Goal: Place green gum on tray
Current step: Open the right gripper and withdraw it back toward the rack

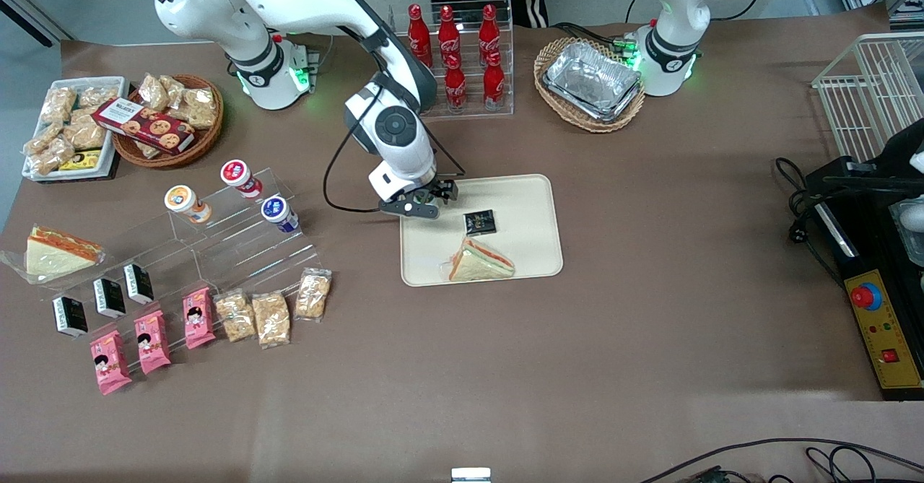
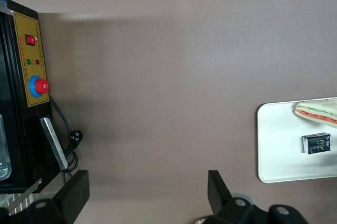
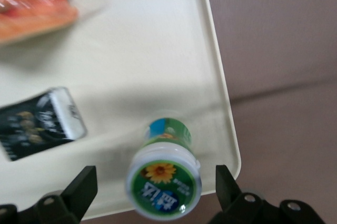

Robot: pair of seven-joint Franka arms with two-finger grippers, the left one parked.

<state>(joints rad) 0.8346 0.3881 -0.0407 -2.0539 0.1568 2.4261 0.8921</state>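
Note:
The green gum (image 3: 163, 182) is a small bottle with a green-and-white lid bearing a sunflower. It stands upright on the cream tray (image 3: 158, 50) close to one rounded corner. My right gripper (image 3: 154, 190) is open just above it, with a black finger on each side of the lid and a gap to both. In the front view the gripper (image 1: 427, 198) hangs over the tray (image 1: 523, 205) at its corner toward the working arm's end, farthest from the camera, and hides the gum.
A wrapped sandwich (image 1: 480, 263) and a small black packet (image 1: 480, 222) lie on the tray. An acrylic stand holds the orange-lidded (image 1: 185, 202), red-lidded (image 1: 239, 177) and blue-lidded (image 1: 278, 212) bottles. A cola rack (image 1: 455, 57) and a wicker basket of foil trays (image 1: 590, 82) stand farther back.

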